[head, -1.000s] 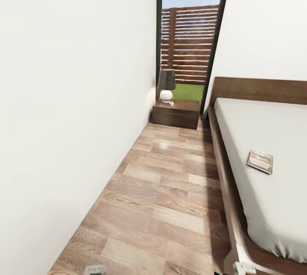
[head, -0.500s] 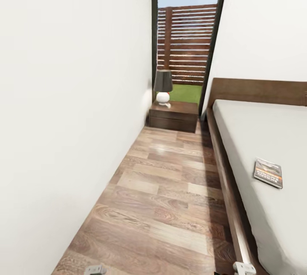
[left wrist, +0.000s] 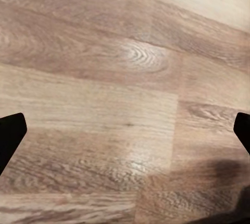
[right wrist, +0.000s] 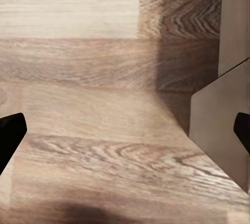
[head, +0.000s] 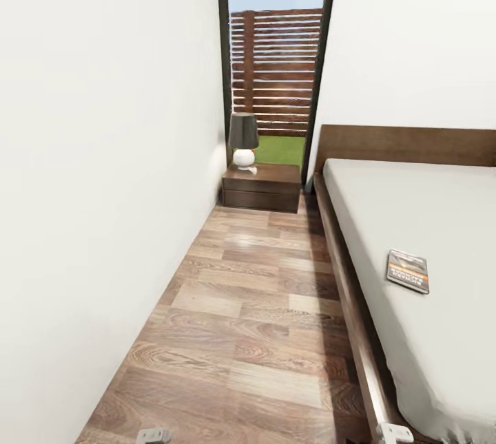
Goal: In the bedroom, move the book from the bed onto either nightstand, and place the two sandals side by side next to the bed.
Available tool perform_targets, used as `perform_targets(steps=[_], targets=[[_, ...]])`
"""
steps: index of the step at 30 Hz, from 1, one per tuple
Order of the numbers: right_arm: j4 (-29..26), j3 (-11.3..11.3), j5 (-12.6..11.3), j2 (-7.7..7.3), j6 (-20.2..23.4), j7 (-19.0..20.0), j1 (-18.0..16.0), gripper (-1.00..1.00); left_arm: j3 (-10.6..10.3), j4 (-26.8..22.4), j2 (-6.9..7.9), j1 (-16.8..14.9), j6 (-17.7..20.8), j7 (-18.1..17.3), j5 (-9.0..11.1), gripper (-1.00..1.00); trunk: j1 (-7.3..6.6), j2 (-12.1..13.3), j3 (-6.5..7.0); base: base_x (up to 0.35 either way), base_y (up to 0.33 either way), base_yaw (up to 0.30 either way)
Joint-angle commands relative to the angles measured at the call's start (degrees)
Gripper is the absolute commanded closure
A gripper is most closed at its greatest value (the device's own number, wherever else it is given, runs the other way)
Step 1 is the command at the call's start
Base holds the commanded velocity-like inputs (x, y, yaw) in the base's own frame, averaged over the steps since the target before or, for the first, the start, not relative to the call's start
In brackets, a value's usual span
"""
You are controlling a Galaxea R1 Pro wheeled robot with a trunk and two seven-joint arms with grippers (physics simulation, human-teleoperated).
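Room: I'm in the bedroom's floor [head: 262, 306] aisle.
Book [head: 408, 270]: lying on the bed [head: 427, 224], right.
Nightstand [head: 262, 186]: far end.
Hands: both spread, empty.
Progress: nothing placed yet.

bed [head: 386, 210]: book [head: 408, 270] (flat) | nightstand [head: 262, 186]: lamp [head: 243, 139]

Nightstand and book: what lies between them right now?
In the head view, plank floor, then the bed frame's dark wooden side rail and bare white mattress separate the nightstand from the book. Nothing else sits along that stretch.
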Motion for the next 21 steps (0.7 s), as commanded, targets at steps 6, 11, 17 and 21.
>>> perform_targets(steps=[6,11,17,21], targets=[[0.05,-0.49,0.6,0.0,-0.23,0.23,-0.03,-1.0,0.43,0.05,0.02,-0.03,-0.24,-0.12,-0.61,-1.0,-0.01,-0.02,-0.05,0.019,0.039,-0.012],[0.05,-0.48,0.6,0.0,-0.23,0.23,-0.04,-1.0,0.43,0.05,0.02,-0.03,-0.25,-0.11,-0.61,-1.0,-0.01,-0.02,-0.05,0.099,0.159,-0.001],[0.05,-0.5,0.6,0.0,-0.23,0.23,-0.04,-1.0,0.43,0.05,0.02,-0.03,-0.27,-0.11,-0.55,-1.0,-0.01,-0.02,-0.05,0.034,0.028,0.0],[0.05,-0.5,0.6,0.0,-0.23,0.23,-0.04,-1.0,0.43,0.05,0.02,-0.03,-0.24,-0.11,-0.55,-1.0,-0.01,-0.02,-0.05,0.146,0.085,0.0]])
